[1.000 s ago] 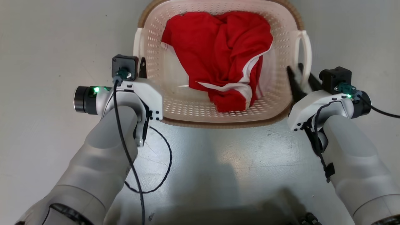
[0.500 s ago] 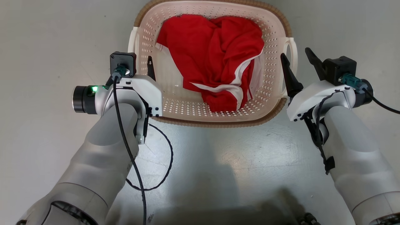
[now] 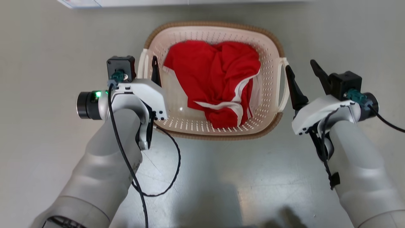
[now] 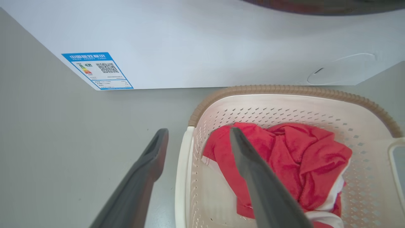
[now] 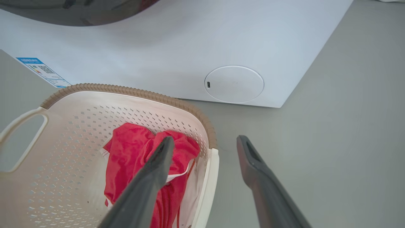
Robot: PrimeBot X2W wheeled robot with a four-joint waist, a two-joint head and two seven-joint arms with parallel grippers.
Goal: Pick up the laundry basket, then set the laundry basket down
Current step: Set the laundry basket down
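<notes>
The laundry basket [image 3: 215,24] stands on the grey floor, cream perforated plastic with a brown woven-look rim, and a red garment [image 3: 215,72] lies crumpled inside. My left gripper [image 3: 146,65] is open, its fingers straddling the basket's left loop handle [image 4: 184,158] without gripping it. My right gripper [image 3: 300,65] is also open, both fingers clear of the right handle [image 5: 211,177]. The left wrist view shows the basket [image 4: 284,89] just ahead of the left gripper [image 4: 198,132]. In the right wrist view the basket [image 5: 126,90] lies ahead of the right gripper [image 5: 205,140].
A white washer front [image 5: 190,41] rises just beyond the basket, with a blue label [image 4: 96,71] and a round cover [image 5: 234,84] low on it. A black cable [image 3: 172,164] loops off my left forearm over the floor. Bare floor lies on both sides.
Both grippers have opened and let go of the basket's handles. The basket now looks smaller and sits further down the head view, which has itself shifted.
</notes>
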